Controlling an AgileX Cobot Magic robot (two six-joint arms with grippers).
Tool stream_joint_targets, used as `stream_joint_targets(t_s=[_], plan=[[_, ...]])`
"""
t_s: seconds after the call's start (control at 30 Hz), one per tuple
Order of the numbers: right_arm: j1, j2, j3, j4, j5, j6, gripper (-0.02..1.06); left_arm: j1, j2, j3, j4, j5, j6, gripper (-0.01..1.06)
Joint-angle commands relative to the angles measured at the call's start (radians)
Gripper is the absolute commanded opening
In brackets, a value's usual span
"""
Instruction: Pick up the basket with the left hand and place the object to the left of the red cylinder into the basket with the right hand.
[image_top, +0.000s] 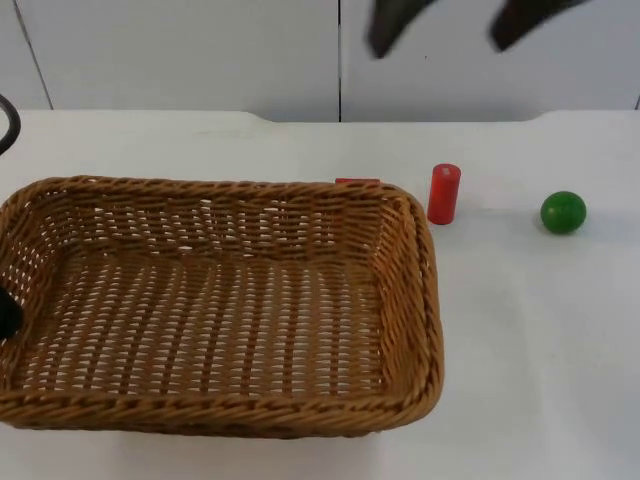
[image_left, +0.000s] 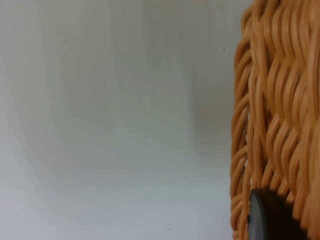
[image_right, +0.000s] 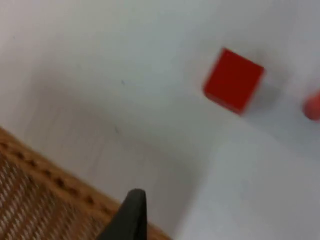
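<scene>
Two end effectors are working here. The left end effector (image_top: 6, 314) is sitting at the basket (image_top: 215, 300) rim; whether it is gripping, I cannot tell. The right end effector (image_top: 455, 25) is hanging with fingers spread, holding nothing. The red block (image_right: 233, 80), behind the basket beside the red cylinder (image_top: 443, 193), is looking light, rigid; flat sides suit pinching.

Bright even light, soft shadow beside red cube (image_right: 233, 80), motion blur in wrist views
</scene>
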Motion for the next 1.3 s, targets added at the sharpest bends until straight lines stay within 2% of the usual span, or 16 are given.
stream_joint_targets(t_s=[0.0,0.1,0.23,0.4,0.6,0.8,0.93,1.27], plan=[[0.021,0.085,-0.092,-0.027,0.017,0.033,1.05,0.003,-0.011,0.003,-0.018,0.013,-0.004,0.00],[0.035,0.258,-0.262,-0.116,0.002,0.158,1.05,0.003,-0.011,0.003,-0.018,0.014,-0.007,0.00],[0.035,0.367,-0.329,-0.137,-0.048,0.233,1.05,0.003,-0.011,0.003,-0.018,0.014,-0.007,0.00],[0.035,0.465,-0.341,-0.136,-0.130,0.291,1.05,0.003,-0.011,0.003,-0.018,0.014,-0.007,0.00],[0.035,0.526,-0.341,-0.151,-0.162,0.325,1.04,0.003,-0.011,0.003,-0.018,0.014,-0.007,0.00],[0.044,0.563,-0.342,-0.228,-0.181,0.364,0.93,0.003,-0.011,0.003,-0.018,0.012,-0.007,0.00],[0.047,0.573,-0.342,-0.264,-0.194,0.409,0.78,0.003,-0.011,0.003,-0.018,0.009,-0.007,0.00],[0.047,0.602,-0.342,-0.260,-0.185,0.413,0.71,0.003,-0.011,0.003,-0.018,0.009,-0.007,0.00]])
